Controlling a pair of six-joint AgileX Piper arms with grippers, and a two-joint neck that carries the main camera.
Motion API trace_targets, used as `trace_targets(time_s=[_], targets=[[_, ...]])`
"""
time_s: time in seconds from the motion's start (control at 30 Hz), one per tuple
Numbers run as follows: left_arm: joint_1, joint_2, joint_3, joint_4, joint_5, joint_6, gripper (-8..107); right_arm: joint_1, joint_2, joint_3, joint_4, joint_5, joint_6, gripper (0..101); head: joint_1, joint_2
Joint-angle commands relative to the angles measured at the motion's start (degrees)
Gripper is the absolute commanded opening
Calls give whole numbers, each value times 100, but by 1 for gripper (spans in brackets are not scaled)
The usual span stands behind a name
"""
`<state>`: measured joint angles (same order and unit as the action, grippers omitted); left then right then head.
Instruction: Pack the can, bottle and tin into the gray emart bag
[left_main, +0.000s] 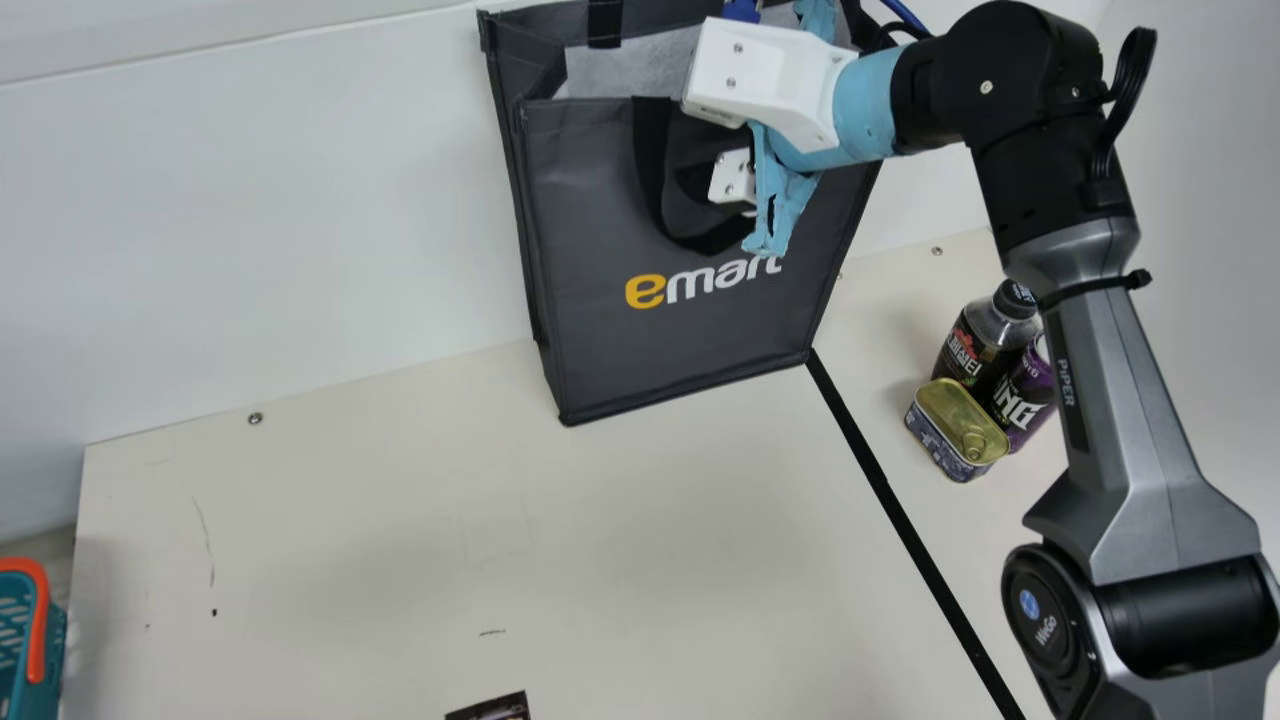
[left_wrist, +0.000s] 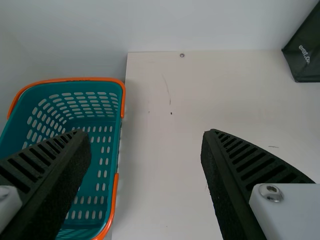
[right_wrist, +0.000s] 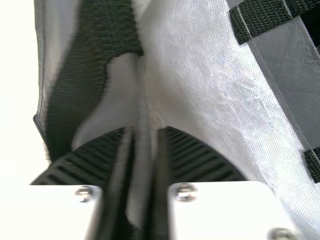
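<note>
Bag (left_main: 600, 220) looks light and floppy to me, maybe a bit stiffer at the seams, so I'd expect it to sag or skid if yanked. I'd take it by the front rim (left_main: 580, 104) and mind the loose strap (left_main: 650, 170). It's standing upright at upper centre of the main view, and the right claw (right_wrist: 144, 131) is up at its mouth, nearly closed, with a fold of the gray fabric pinched between its fingers in the right wrist view.

The bottle (left_main: 985, 335), can (left_main: 1022, 400) and tin (left_main: 955, 430) are bunched together at the right of the main view, below and right of that claw, well apart from it. Bottle and can are probably smooth and heavier if full, so grip round the body. Tin's stiff, so long sides imo.

Left claw (left_wrist: 146, 134) is wide open with nothing in it, teal basket (left_wrist: 65, 80) at left in its wrist view, bag corner way up top right.
</note>
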<state>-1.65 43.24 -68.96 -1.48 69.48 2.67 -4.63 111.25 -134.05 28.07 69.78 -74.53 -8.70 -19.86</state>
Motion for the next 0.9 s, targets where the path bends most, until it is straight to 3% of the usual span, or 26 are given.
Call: trace_targets(time_s=[0.0, 0.5, 0.87], targets=[[0, 0, 0, 0, 0, 0, 90, -16, 4, 12, 26, 12, -1, 0, -130, -14], [0, 0, 0, 0, 0, 0, 90, -71, -169, -29, 55, 12, 101, 0, -130, -14], [0, 0, 0, 0, 0, 0, 90, -29, -667, 195, -34, 12, 212, 0, -130, -14]])
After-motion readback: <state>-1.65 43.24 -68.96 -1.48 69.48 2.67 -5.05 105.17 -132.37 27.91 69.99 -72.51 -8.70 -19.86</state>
